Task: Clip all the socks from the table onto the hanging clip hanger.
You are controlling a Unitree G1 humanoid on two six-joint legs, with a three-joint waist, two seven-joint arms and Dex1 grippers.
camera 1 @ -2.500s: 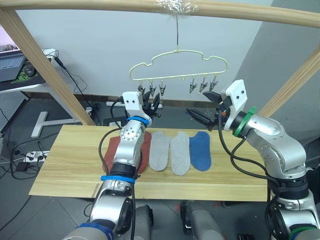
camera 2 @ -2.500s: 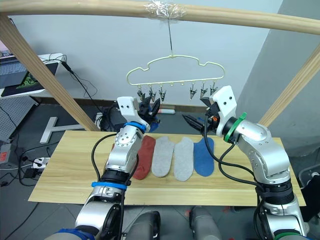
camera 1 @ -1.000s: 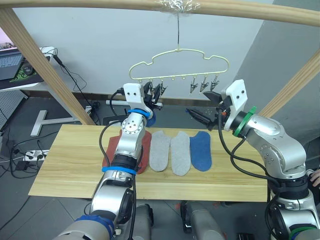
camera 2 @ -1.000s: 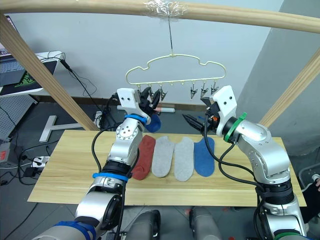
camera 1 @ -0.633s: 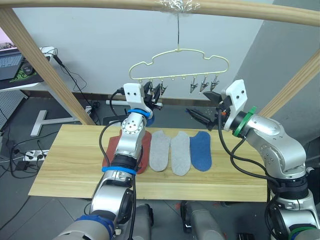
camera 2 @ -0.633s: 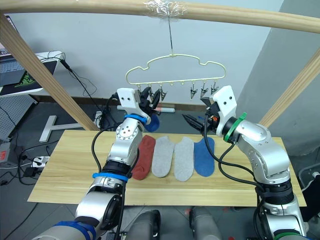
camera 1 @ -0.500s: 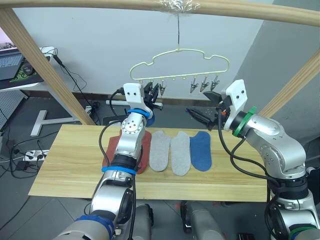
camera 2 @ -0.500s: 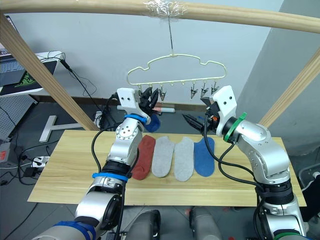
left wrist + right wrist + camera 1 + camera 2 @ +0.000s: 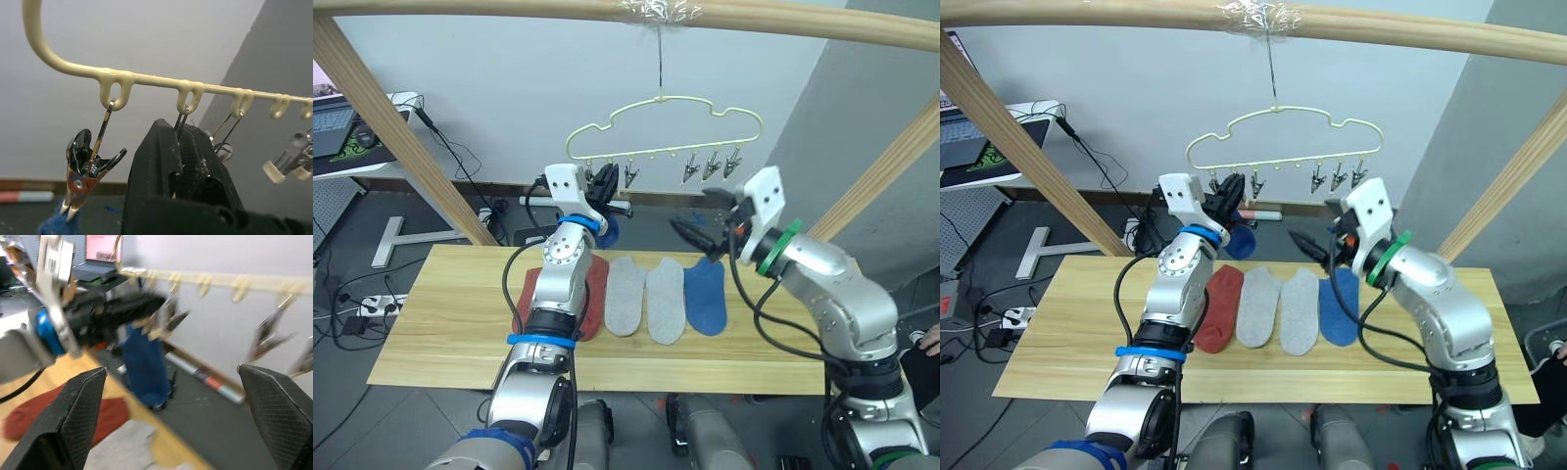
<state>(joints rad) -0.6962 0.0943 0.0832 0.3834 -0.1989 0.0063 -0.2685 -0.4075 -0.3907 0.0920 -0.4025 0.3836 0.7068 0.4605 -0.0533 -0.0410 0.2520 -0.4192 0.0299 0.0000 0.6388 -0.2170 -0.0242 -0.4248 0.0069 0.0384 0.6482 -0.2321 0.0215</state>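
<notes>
Socks: we count 5 on the table (image 9: 440, 323), 2 rust-red socks (image 9: 1219, 308), 2 grey socks (image 9: 646, 299) and 1 blue sock (image 9: 705, 297), while another blue sock (image 9: 143, 364) hangs from the clip hanger (image 9: 661, 122). Our left gripper (image 9: 182, 147) pinches the 2nd clip (image 9: 182, 117); our right gripper (image 9: 697, 217) hovers spread apart nearby.

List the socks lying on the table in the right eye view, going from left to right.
Red sock → grey sock → second grey sock → blue sock.
</notes>
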